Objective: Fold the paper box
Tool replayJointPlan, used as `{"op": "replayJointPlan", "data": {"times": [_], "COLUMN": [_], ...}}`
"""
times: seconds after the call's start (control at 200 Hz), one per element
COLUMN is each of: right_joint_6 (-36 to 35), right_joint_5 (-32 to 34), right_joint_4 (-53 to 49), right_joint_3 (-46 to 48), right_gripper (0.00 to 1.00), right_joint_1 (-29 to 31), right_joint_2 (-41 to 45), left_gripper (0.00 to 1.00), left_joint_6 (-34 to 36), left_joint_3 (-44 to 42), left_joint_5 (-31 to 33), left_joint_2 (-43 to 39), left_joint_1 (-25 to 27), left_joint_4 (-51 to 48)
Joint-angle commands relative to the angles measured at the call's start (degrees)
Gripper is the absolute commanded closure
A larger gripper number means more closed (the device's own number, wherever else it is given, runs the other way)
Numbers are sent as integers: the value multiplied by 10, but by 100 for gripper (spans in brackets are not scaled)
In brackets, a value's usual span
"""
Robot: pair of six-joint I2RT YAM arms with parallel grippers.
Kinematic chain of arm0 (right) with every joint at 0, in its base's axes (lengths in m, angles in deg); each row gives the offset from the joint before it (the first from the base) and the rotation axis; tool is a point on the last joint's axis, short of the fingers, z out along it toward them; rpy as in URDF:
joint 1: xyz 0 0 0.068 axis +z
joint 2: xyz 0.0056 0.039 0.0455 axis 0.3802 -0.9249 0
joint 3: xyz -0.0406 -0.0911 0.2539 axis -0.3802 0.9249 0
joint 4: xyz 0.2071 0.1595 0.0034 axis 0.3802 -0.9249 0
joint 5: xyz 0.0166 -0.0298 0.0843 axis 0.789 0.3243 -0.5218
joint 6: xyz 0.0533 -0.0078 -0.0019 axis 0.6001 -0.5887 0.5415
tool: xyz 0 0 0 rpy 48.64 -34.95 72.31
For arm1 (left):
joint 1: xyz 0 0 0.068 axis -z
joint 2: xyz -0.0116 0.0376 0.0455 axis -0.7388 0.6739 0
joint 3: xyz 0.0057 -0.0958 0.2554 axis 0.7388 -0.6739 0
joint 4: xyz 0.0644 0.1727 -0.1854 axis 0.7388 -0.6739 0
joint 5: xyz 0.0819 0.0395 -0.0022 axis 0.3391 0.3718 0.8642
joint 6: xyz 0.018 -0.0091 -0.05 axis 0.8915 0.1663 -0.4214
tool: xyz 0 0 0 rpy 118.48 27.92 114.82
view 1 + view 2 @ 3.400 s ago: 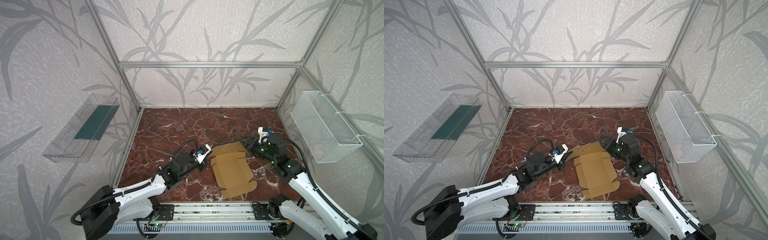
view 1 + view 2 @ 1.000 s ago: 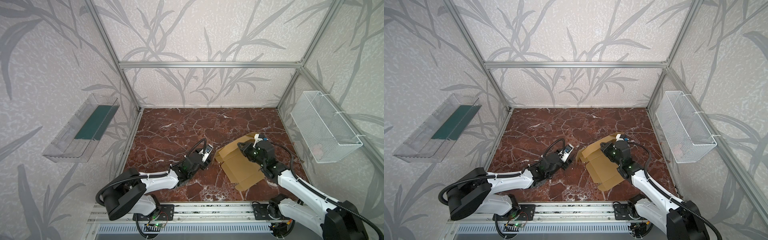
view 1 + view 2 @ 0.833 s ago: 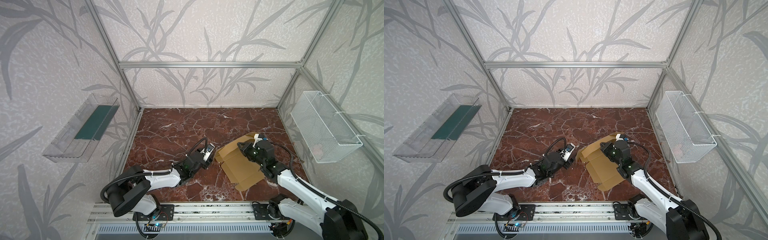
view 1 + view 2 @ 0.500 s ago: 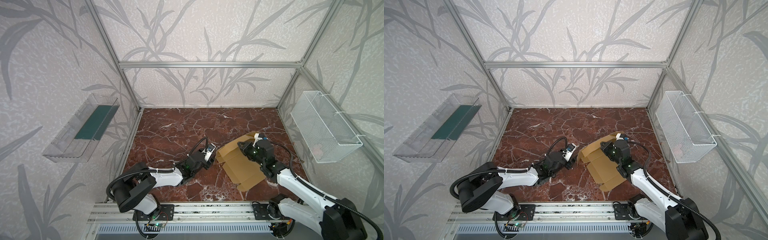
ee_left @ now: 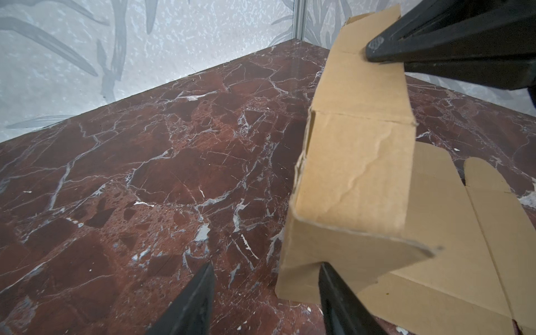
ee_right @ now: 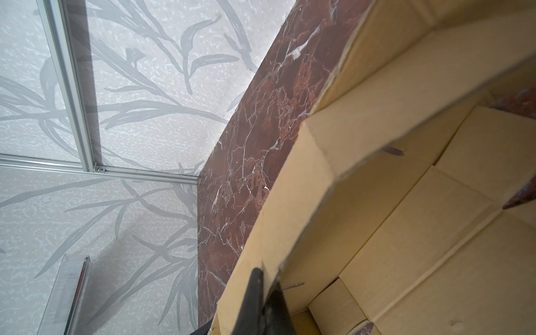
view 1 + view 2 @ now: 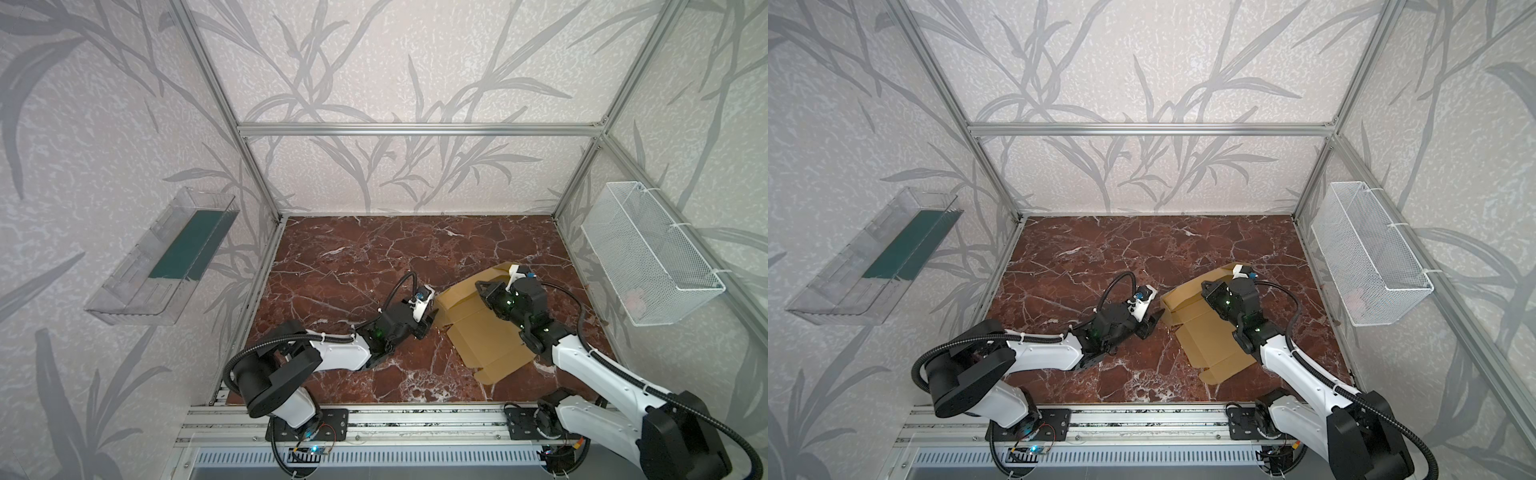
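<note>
We are raising a wall. Our right end effector (image 7: 481, 286) is clenched on the top edge of a side flap (image 5: 356, 162), and the rest of the paper box (image 7: 486, 336) lies flat on the bench (image 7: 353, 266) beneath it. Our left end effector (image 5: 265, 268) is released, jaws spread, with the flap's lower corner just ahead. Next, we judge, it should brace that corner so the crease sets squarely.

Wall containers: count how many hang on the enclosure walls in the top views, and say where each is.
2. A clear plastic bin hangs on the left wall; a white wire basket hangs on the right wall. Any behind the camera would be unseen.
</note>
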Motion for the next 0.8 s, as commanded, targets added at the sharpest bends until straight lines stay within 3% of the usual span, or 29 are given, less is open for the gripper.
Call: {"op": "replayJointPlan", "data": {"times": [0.0, 0.25, 0.525, 0.795], "right_joint_6": [-12, -10, -5, -4], "right_joint_5": [4, -6, -27, -43], "right_joint_4": [0, 8, 22, 28], "right_joint_3": [6, 16, 26, 28], "right_gripper": [100, 100, 100, 100], "right_joint_1": [-2, -8, -21, -27], "right_joint_2": [16, 17, 6, -3], "left_gripper": [41, 40, 38, 37], "left_joint_6": [-24, -9, 56, 112], "left_joint_3": [10, -18, -48, -59], "left_joint_5": [6, 11, -28, -21], "left_joint_2": [3, 13, 72, 109], "left_joint_1": [6, 11, 10, 9], "left_joint_4": [40, 117, 214, 299]}}
